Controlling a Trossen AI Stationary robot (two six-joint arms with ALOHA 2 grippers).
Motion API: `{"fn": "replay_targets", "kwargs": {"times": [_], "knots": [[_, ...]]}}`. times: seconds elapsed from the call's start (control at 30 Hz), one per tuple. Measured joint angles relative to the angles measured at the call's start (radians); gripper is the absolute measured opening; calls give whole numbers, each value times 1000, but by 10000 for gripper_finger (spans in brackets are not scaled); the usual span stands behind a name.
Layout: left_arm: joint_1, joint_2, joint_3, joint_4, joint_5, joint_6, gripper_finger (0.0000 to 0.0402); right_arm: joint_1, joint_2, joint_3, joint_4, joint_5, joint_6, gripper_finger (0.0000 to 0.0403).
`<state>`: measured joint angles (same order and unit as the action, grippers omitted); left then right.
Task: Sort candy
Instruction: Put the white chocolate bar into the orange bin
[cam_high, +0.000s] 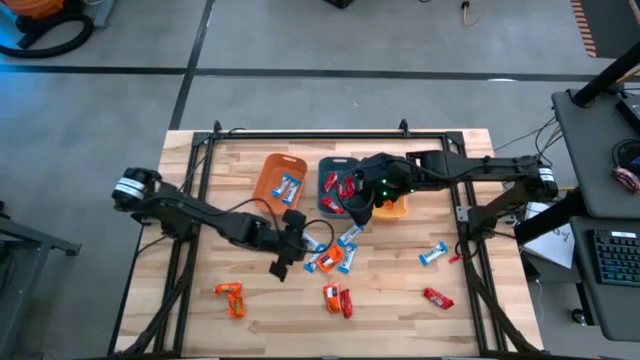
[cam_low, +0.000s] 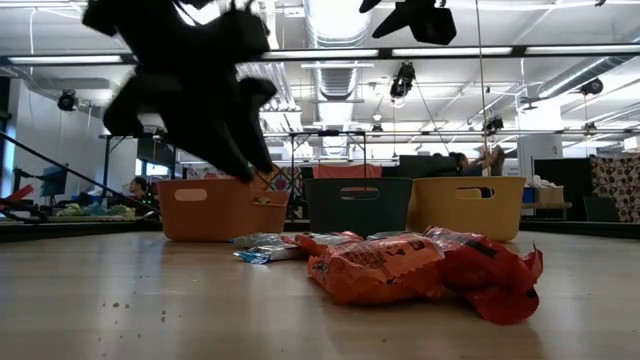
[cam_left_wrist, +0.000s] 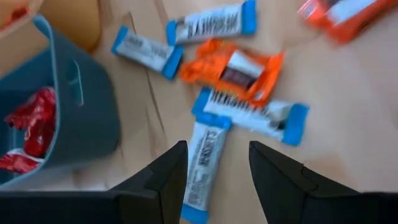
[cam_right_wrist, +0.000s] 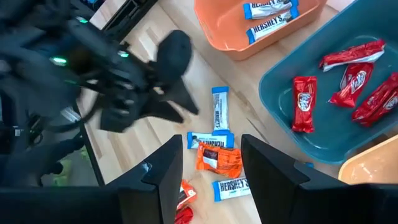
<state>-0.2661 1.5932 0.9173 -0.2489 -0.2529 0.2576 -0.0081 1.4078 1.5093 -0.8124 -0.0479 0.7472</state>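
Wrapped candy lies loose on the wooden table: a cluster of blue-and-white and orange pieces (cam_high: 332, 256), and single ones further out. My left gripper (cam_left_wrist: 214, 168) is open, slanting down just above the table. A blue-and-white candy (cam_left_wrist: 204, 163) lies flat on the wood in line with its gap, and no finger touches it. My right gripper (cam_right_wrist: 208, 168) is open with nothing in it, high over the teal bin (cam_high: 330, 185), which holds red candies (cam_right_wrist: 339, 84). The orange bin (cam_high: 278, 178) holds blue-and-white ones (cam_right_wrist: 268, 14).
A yellow-orange bin (cam_high: 394, 209) sits partly under the right arm. Stray candies lie toward the near edge: orange (cam_high: 230, 298), orange and red (cam_high: 337, 299), red (cam_high: 437, 297) and blue-and-white (cam_high: 432, 254). A black frame (cam_high: 310, 133) borders the table.
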Motion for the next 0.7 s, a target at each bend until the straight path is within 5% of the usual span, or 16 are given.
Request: {"fn": "replay_targets", "kwargs": {"times": [0.7], "knots": [[63, 166, -1, 34, -52, 4, 155, 28, 1, 0, 2, 25, 40, 157]]}}
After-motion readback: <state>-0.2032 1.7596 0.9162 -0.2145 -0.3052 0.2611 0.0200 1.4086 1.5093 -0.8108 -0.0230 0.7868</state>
